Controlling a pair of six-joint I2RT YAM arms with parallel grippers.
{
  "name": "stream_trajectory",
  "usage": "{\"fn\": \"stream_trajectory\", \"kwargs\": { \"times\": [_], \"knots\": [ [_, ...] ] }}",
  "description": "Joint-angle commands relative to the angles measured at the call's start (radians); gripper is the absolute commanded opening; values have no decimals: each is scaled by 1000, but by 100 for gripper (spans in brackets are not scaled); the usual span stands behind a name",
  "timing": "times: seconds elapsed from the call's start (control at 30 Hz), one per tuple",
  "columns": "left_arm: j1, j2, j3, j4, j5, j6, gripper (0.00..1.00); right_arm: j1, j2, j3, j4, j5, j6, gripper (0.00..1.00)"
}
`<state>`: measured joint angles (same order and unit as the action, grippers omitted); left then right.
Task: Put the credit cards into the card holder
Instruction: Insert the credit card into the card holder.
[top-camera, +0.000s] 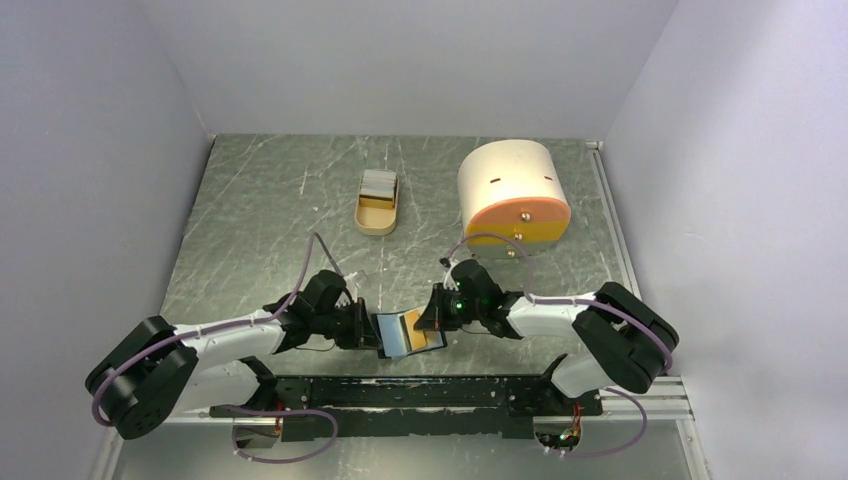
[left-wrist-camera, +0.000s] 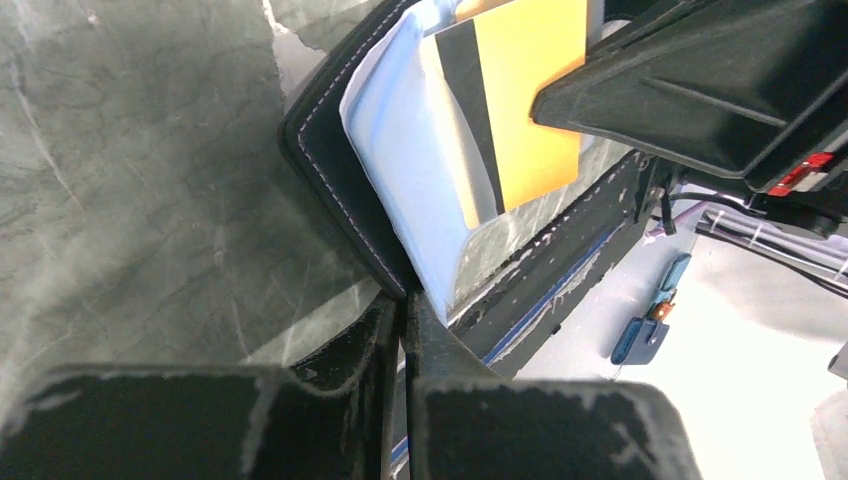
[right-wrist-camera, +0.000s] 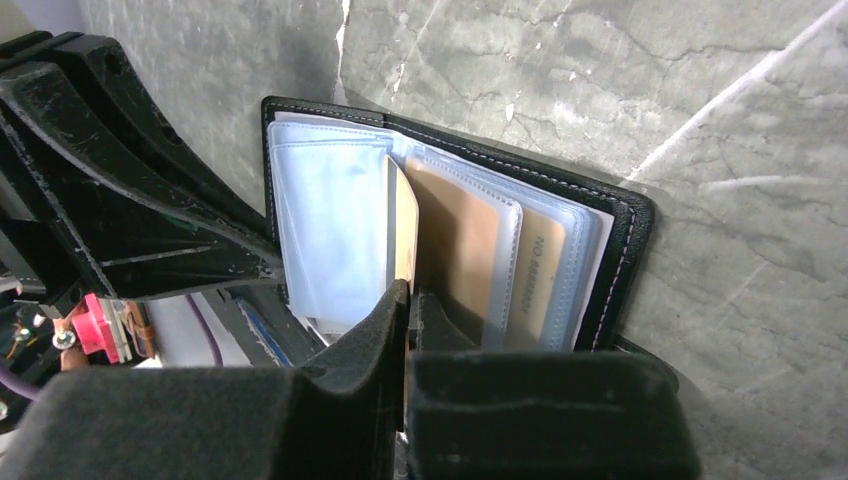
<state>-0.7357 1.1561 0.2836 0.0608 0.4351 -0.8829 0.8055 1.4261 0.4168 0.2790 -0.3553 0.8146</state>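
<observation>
Near the front edge of the desk (top-camera: 250, 220), on the left, the left fingers (left-wrist-camera: 402, 318) are pressed fully together on the lower edge of the card holder (left-wrist-camera: 330, 170), pinching its black cover and 1 blue-grey pocket leaf at once. That wallet stands open between the 2 arms. It looks soft, with a stitched cover and thin, floppy sleeves that would bow under a push. Judging by this, the sound place to hold it is the cover edge or spine, as now. A sleeve held alone would probably buckle. Farther back, the tan tray (top-camera: 376, 215) carries more credit cards (top-camera: 378, 182), well apart from the wallet. Right of the pinched leaf, the yellow-orange card (left-wrist-camera: 525, 100), black stripe showing, has 1 end in among the pocket leaves; whether it has entered a sleeve I cannot tell. It should be light, stiff and slick, so a flat pinch on its free end suits it, though a skewed push may let it swivel. On the right, the right fingers (right-wrist-camera: 408, 300) are clamped shut on just that edge of the card.
</observation>
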Motion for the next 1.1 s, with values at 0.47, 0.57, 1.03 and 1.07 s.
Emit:
{"fn": "stream_trajectory", "kwargs": {
  "times": [0.47,0.57,1.03,1.07],
  "knots": [
    [-1,74,57,-79,-7,38,9,31,68,19,-116,20,-60,1],
    [-1,67,54,-74,-7,34,9,35,75,28,-99,9,-54,11],
    [-1,62,49,-55,2,19,9,61,-39,95,-303,200,-89,40],
    [-1,63,49,-50,6,17,9,62,-38,98,-305,202,-89,40]
  ]
}}
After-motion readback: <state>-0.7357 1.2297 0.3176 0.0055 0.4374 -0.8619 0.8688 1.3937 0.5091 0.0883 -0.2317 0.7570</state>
